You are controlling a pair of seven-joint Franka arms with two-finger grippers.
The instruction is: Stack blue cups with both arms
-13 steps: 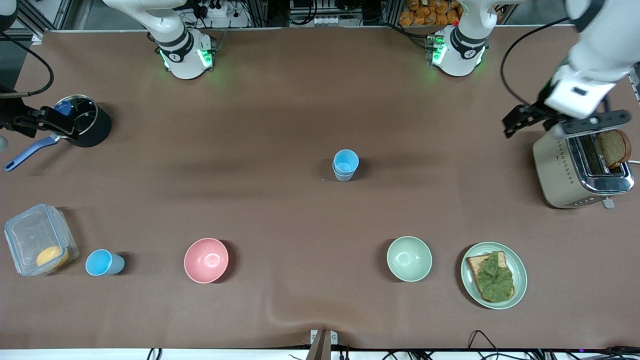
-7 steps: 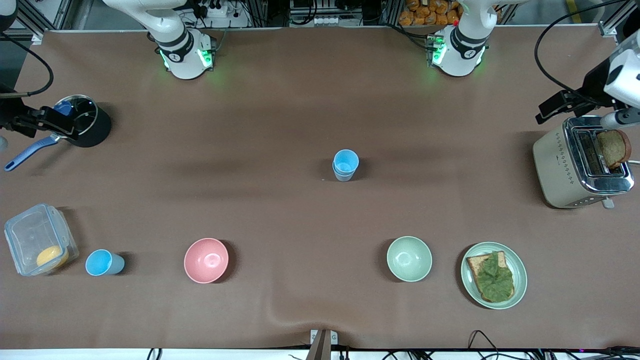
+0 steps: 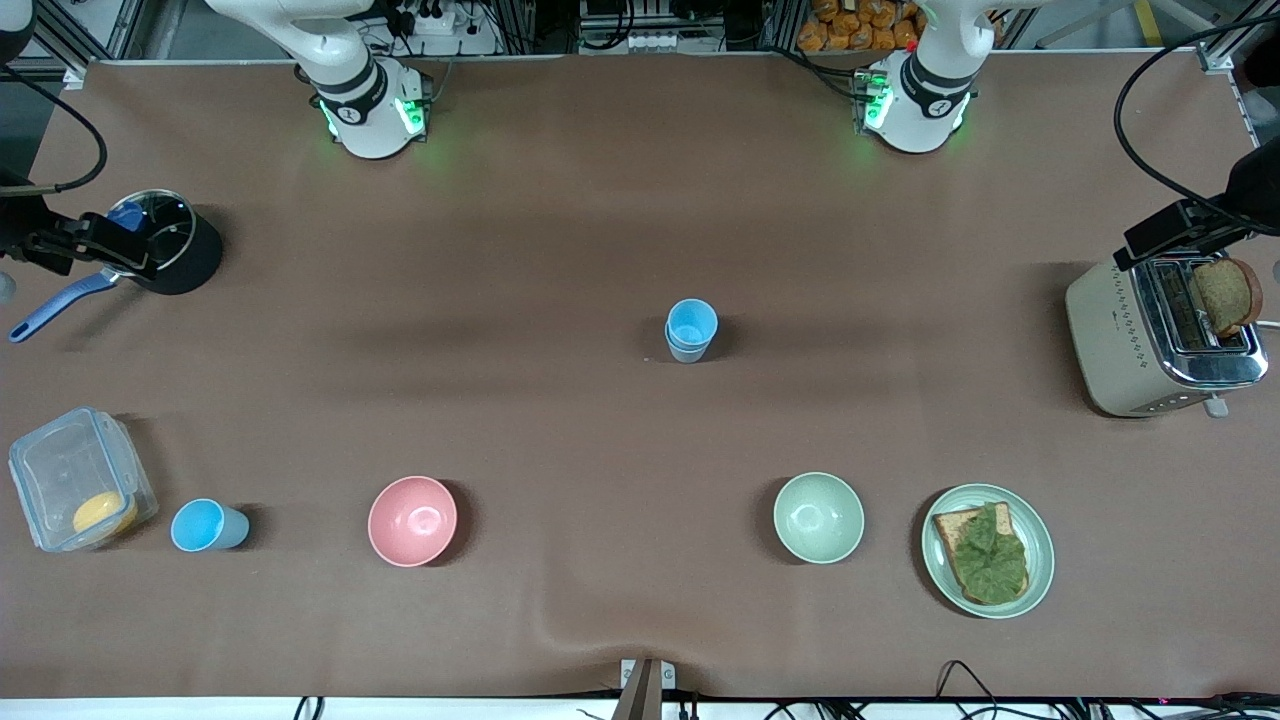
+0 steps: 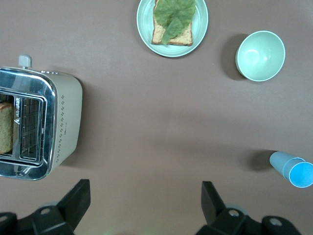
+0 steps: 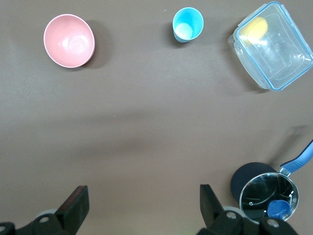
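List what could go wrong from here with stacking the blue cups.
1. The lone blue cup stands close beside the plastic box; the open right gripper, now high over the pot, may bump the box when reaching for it.
2. The two-cup stack is narrow and could tip if a third cup comes in off-centre.
3. The open left gripper hangs by the toaster and might clip it when swinging out.

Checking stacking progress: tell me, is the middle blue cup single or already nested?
Nested: the middle cup stack shows two rims, one cup seated inside another, standing upright.
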